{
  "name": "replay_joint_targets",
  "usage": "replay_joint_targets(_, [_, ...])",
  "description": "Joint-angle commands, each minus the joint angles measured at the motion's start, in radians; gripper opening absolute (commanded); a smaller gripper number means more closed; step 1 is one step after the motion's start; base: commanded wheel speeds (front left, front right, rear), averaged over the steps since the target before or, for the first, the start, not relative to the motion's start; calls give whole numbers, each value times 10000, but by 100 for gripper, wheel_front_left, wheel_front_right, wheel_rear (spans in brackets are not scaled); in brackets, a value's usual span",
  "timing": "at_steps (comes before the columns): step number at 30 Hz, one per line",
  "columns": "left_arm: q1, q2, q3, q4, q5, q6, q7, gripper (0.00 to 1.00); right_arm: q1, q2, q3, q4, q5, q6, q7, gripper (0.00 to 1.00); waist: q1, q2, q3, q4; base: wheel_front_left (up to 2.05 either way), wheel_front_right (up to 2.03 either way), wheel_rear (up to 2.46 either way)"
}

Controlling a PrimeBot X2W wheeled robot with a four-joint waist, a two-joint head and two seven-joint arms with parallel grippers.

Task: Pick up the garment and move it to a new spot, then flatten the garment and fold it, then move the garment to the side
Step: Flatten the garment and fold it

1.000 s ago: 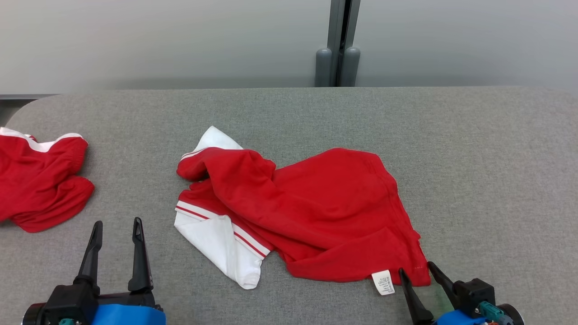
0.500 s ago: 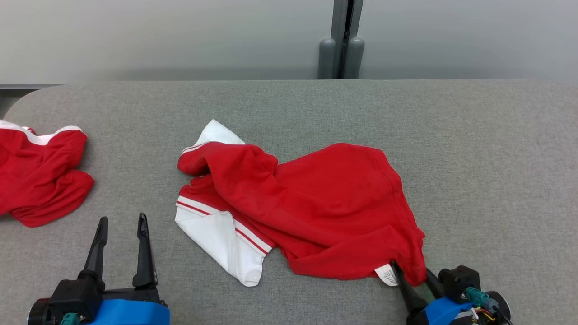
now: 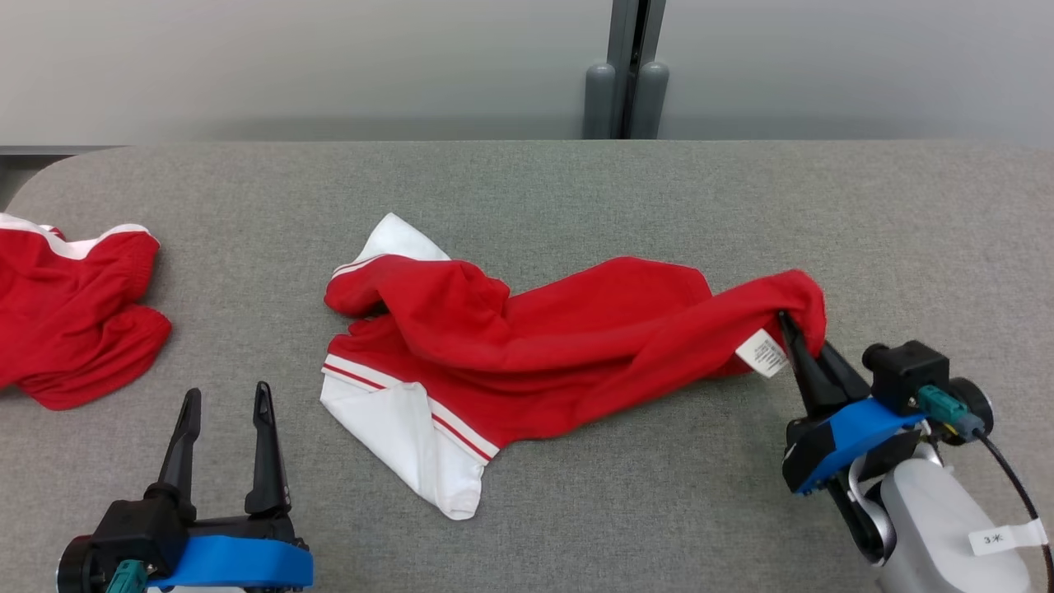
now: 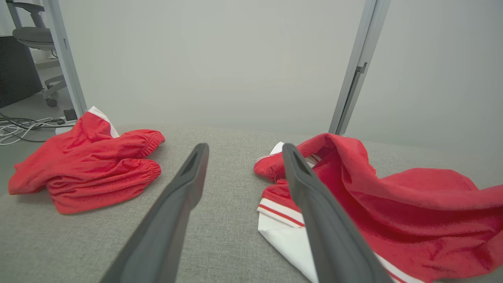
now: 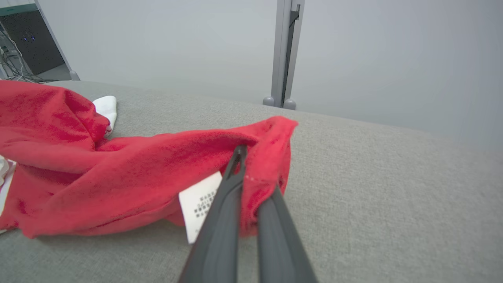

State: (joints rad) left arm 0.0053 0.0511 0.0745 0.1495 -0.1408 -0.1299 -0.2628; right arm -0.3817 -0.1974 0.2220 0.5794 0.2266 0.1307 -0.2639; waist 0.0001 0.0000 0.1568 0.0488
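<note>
1. Right hand (image 3: 800, 333) is clamped shut on a hem corner of the red-and-white garment (image 3: 568, 346), beside the care label (image 3: 763, 354).
2. Garment lies mid-table (image 3: 576, 189), long axis running leftward from that hand.
3. Left hand (image 3: 227, 391) is fully open and empty, and is the nearer one to the white striped end (image 3: 412, 445).

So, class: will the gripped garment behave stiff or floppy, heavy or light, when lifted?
Probably floppy: the garment drapes in folds from the shut right gripper. Likely light: a corner grip alone holds its edge up. It may drag, since most lies on the cloth-covered table.
</note>
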Motion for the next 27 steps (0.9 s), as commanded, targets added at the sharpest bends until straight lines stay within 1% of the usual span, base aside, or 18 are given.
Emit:
replay_joint_targets(1, [-186, -9, -58, 21, -47, -10, -29, 100, -292, -68, -59, 39, 19, 1, -8, 0, -1, 0, 3, 24, 0, 0, 0])
replay_joint_targets(5, [-158, -9, -105, 111, -168, -10, -29, 100, -270, -101, 10, 163, 93, 1, -8, 0, -1, 0, -147, 35, 0, 0, 0])
replay_joint_targets(7, [-60, -10, -152, 197, -225, -10, -29, 100, 141, -99, 121, 183, 183, 1, -8, 0, -1, 0, -263, 21, 0, 0, 0])
replay_joint_targets(12, [277, -9, -308, 385, -386, -10, -29, 100, 1676, -14, 156, -331, 308, 1, -8, 0, -1, 0, -685, -101, 0, 0, 0])
replay_joint_targets(14, [383, -7, -353, 451, -418, -10, -29, 100, 2446, 33, 22, -662, 344, 1, -8, 0, -1, 0, -836, -160, 0, 0, 0])
replay_joint_targets(18, [534, -9, -419, 467, -406, -10, -29, 100, 3584, -153, -150, -1243, 352, 1, -8, 0, -1, 0, -992, -304, 0, 0, 0])
replay_joint_targets(21, [534, -6, -417, 474, -363, -10, -29, 100, 4139, -308, -217, -1639, 388, 1, -8, 0, -1, 0, -1017, -380, 0, 0, 0])
replay_joint_targets(26, [474, -8, -480, 513, -325, -10, -29, 100, 4702, -433, -286, -1783, 586, -1, -8, 0, -1, 0, -1022, -383, 0, 0, 0])
replay_joint_targets(27, [464, -8, -483, 518, -318, -10, -29, 100, 4782, -426, -293, -1783, 641, 1, -8, 16, -1, 0, -1024, -381, 0, 0, 0])
